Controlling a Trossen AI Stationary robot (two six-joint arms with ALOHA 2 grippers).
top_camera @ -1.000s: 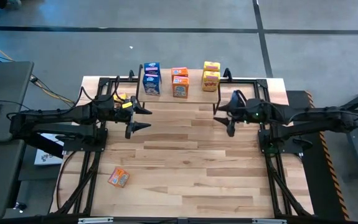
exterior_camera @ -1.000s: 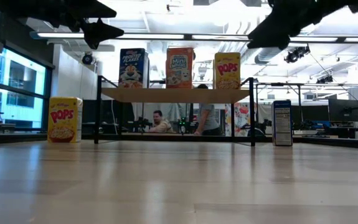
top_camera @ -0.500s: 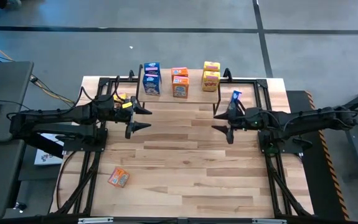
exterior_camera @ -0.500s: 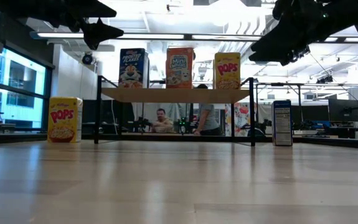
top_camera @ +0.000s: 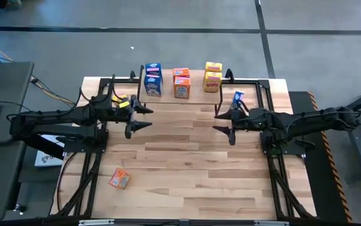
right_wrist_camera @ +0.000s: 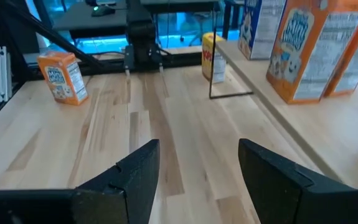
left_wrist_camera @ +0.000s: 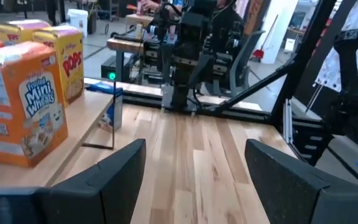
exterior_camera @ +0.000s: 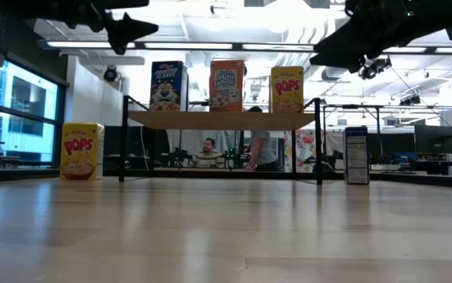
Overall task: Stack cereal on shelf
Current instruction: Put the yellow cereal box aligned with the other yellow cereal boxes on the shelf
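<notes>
The shelf stands at the table's far edge on its black wire legs. On its plank top stand blue, orange and yellow cereal boxes, two of each colour, one behind the other. A yellow box stands on the table by the shelf's left end. A blue box stands by its right end. An orange box lies near the table's near left corner. My left gripper and right gripper hover open in front of the shelf, touching nothing.
Black frame rails run along the table's left and right sides under the arms. Bare wood lies between the grippers and down to the near edge. People sit in the room beyond the shelf.
My right gripper has drawn back from the shelf's right end toward the near edge, uncovering the blue box standing there. My left gripper has risen slightly. No box has moved.
</notes>
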